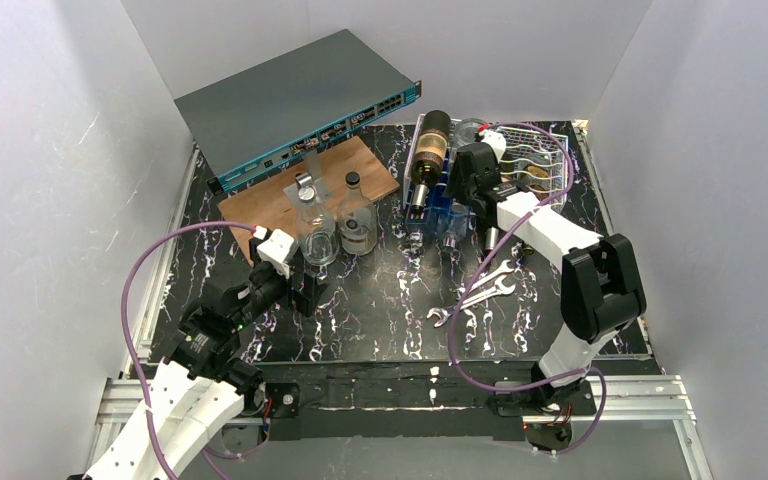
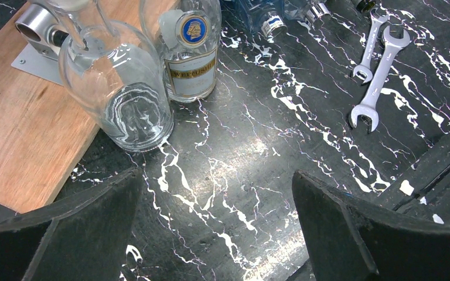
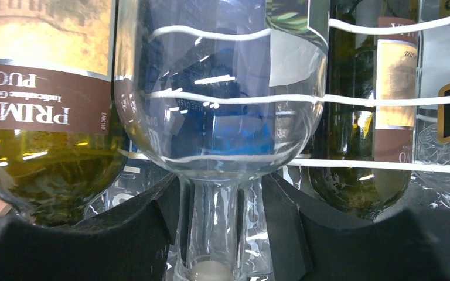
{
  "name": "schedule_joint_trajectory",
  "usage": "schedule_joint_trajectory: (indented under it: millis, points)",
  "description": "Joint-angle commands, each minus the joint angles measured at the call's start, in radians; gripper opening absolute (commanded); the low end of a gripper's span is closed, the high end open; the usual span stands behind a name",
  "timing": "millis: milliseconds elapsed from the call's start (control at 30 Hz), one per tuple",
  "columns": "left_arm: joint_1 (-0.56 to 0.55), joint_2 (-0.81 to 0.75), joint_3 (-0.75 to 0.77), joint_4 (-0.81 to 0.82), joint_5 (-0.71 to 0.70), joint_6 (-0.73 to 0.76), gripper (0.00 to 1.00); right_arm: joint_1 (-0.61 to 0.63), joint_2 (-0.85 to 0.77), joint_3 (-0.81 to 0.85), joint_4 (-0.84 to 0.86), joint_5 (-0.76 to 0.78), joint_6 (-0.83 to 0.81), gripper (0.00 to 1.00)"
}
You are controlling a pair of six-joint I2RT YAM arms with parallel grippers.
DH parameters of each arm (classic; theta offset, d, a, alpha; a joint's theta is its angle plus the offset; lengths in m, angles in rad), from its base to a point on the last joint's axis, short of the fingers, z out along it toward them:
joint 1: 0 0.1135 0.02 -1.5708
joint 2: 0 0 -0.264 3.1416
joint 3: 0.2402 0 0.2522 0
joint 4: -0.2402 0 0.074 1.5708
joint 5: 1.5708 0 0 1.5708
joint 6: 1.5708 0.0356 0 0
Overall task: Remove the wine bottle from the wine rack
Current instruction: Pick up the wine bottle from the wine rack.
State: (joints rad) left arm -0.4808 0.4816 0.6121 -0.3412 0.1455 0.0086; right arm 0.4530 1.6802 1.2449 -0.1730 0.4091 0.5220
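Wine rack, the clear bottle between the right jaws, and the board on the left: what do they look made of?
The wine rack: thin white rods, probably coated metal wire, smooth finish. The clear bottle: transparent with sharp glints, looks like glass. The board: reddish-brown with faint grain, looks like wood or wood veneer, matte.

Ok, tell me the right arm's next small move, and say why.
Probably close the right gripper firmly on the clear bottle at its neck before pulling. Its fingers flank that neck closely, but I cannot tell whether they press the glass, and the bottle lies in the rack between two dark bottles.
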Motion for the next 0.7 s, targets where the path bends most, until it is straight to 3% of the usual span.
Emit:
schedule_joint_trajectory:
  millis: [0, 400, 667]
  points:
    - [0.004, 0.003, -0.012, 0.002, -0.002, 0.016, 0.98, -0.004, 0.017, 0.017, 0.032, 0.01, 0.024, 0.59]
    - [0.004, 0.006, -0.012, 0.001, 0.0, 0.016, 0.98, -0.013, 0.026, 0.023, 0.033, -0.017, 0.032, 0.58]
    - [0.004, 0.006, -0.012, 0.001, 0.002, 0.017, 0.98, -0.016, -0.017, -0.005, 0.059, -0.045, 0.015, 0.28]
